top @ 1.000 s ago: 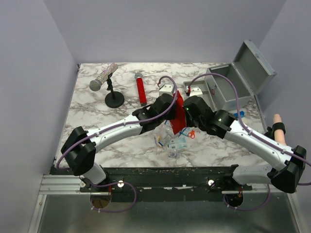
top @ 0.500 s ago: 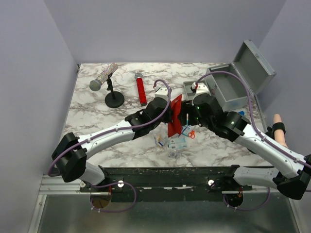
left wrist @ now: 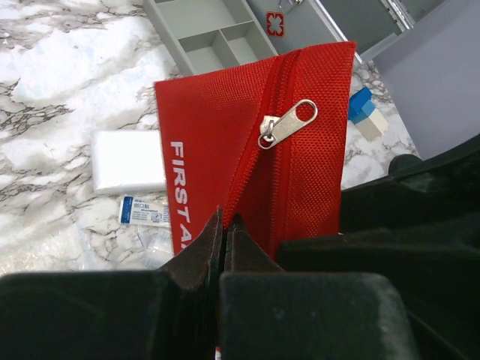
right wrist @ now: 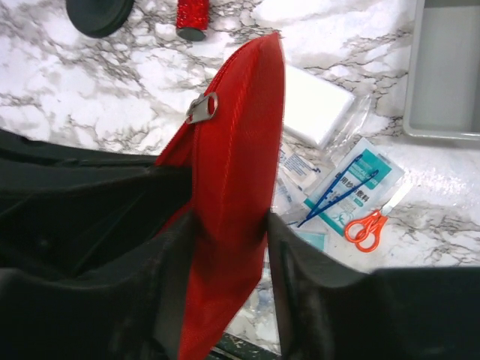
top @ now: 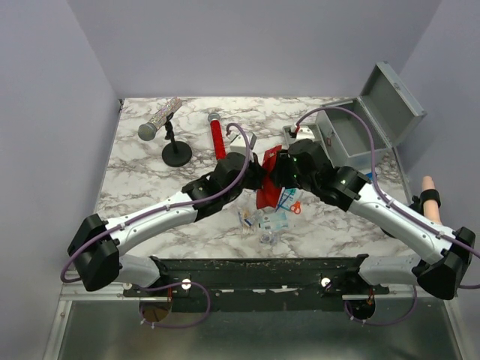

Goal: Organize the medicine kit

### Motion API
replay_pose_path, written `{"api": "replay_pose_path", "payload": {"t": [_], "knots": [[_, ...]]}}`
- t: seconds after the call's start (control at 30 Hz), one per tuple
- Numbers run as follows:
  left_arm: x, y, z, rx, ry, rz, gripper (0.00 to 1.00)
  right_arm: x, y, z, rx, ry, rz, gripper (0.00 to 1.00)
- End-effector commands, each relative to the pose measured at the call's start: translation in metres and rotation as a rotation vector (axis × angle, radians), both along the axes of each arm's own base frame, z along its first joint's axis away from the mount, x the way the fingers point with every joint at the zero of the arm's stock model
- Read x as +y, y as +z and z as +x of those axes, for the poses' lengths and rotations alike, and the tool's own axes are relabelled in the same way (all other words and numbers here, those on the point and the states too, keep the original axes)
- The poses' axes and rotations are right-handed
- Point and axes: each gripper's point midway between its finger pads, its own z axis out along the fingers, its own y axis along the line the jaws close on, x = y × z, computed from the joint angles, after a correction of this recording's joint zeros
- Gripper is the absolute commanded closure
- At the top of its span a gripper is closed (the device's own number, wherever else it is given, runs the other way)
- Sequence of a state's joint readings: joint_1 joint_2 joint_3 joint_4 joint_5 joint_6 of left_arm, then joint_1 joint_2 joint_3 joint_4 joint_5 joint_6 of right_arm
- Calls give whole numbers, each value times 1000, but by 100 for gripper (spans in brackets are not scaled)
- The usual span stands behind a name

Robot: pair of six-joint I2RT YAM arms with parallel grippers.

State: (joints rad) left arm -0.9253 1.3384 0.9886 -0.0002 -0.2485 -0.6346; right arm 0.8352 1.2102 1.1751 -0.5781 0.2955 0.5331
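Left gripper (left wrist: 225, 225): clenched on red pouch (left wrist: 217, 142), lettering shown in this view only.
Right gripper (right wrist: 231, 221): astride pouch, grip cannot be told; orange scissors (right wrist: 367, 226) lower right, unseen by left wrist.
Medicine kit (top: 352, 142): lid open, upper right, whole only in top view.

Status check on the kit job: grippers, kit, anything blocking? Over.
Left gripper shut on red first aid pouch. Right gripper straddles pouch, grip unclear. Medicine kit open, divided tray out beside it. Orange scissors and packets loose on table.

Red woven pouch (left wrist: 300, 150) with white lettering, grey medicine kit (top: 375, 112), orange scissors (right wrist: 365, 227), white table (top: 150, 180) veined grey
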Motion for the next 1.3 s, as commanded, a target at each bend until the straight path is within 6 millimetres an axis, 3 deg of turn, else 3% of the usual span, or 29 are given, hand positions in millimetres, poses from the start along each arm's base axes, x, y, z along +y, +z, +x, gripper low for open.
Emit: {"api": "replay_pose_path", "payload": {"t": [0.0,0.23,0.6,0.67,0.73,0.77,0.83,0.9,1.27], "knots": [[0,13,-8,-13,-20,-59,100,-4,-16,2,59,-24,3,56],[4,4,-6,1,2,-38,100,-22,-2,0,-9,-44,-17,97],[18,-5,6,25,97,33,99,-34,8,-13,-59,23,-45,99],[24,-4,9,28,119,46,93,-42,8,-13,-59,7,-90,99],[28,-2,11,24,126,42,80,-51,7,-11,-62,-11,-146,99],[28,1,11,19,121,36,70,-56,7,-9,-62,-25,-178,99],[28,8,11,-2,105,31,39,-68,9,-7,-62,-57,-244,99],[30,10,12,-14,108,38,25,-76,11,-5,-63,-71,-299,99],[30,39,-1,-62,42,-118,17,-99,13,-12,-79,-54,-420,99]]}}
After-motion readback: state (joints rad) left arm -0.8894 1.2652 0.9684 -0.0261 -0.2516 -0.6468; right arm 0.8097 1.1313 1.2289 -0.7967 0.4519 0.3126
